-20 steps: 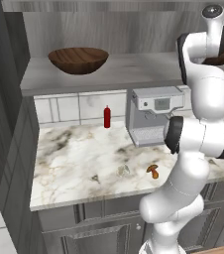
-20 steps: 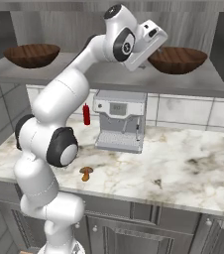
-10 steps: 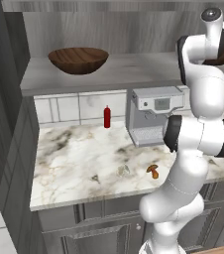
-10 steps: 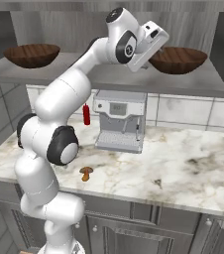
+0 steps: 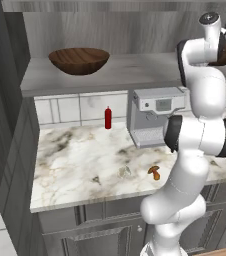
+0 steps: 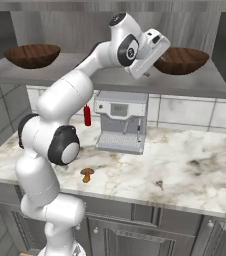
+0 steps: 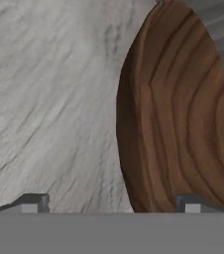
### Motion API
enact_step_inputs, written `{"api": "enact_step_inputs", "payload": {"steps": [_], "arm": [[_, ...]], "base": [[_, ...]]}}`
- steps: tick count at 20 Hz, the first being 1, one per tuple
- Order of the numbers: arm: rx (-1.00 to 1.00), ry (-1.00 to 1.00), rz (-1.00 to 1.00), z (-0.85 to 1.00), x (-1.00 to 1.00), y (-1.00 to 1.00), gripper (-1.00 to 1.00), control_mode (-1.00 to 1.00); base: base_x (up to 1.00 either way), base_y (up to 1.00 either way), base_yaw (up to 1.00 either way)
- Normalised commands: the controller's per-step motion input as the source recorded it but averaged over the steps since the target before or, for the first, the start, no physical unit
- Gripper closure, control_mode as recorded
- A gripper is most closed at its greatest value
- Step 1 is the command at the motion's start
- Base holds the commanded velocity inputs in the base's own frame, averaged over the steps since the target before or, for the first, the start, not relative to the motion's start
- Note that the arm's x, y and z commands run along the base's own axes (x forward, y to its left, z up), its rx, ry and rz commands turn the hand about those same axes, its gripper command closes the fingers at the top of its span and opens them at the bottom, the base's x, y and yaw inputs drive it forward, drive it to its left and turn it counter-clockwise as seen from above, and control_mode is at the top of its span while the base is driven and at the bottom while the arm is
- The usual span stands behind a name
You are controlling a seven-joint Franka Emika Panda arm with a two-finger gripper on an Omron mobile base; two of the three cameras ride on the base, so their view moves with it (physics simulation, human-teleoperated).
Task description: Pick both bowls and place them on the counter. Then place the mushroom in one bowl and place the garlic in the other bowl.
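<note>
Wooden right bowl (image 6: 181, 60) sits on shelf (image 6: 200, 86); gripper (image 7: 111, 202) at its rim, fingers (image 7: 32, 202) spread wide, holding nothing.

Arm raised high, hand tilted, fingers (image 7: 188, 203) spread apart, holding nothing

Two bowls sit on shelf (image 5: 125, 70) above counter (image 5: 80, 165): left bowl (image 5: 79, 60) far left, right bowl (image 6: 181, 60) far right. Coffee machine (image 5: 152, 116) is set at back of counter w/ bottle (image 5: 108, 118) just left of it. Mushroom (image 5: 154, 172) lies near front edge, in front of machine.
</note>
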Motion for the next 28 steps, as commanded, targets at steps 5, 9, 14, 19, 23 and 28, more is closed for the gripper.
{"api": "enact_step_inputs", "payload": {"steps": [5, 9, 14, 19, 23, 28], "arm": [[0.00, 0.08, 0.02, -0.06, 0.25, 0.00, -1.00, -1.00], [0.00, 0.00, 0.02, 0.00, 0.25, 0.00, -1.00, -1.00], [0.00, 0.02, 0.02, -0.02, 0.23, 0.00, -1.00, -1.00], [0.00, 0.06, 0.02, -0.14, 0.23, 0.00, -1.00, -1.00], [0.00, 0.07, 0.01, -0.23, 0.18, 0.00, 1.00, -1.00], [0.00, 0.03, 0.00, -0.15, 0.02, -0.01, 1.00, -1.00]], "base": [[0.00, 0.00, 0.00], [0.00, 0.00, 0.00], [0.00, 0.00, 0.00], [0.00, 0.00, 0.00], [0.00, 0.00, 0.00], [0.00, 0.00, 0.00]]}}
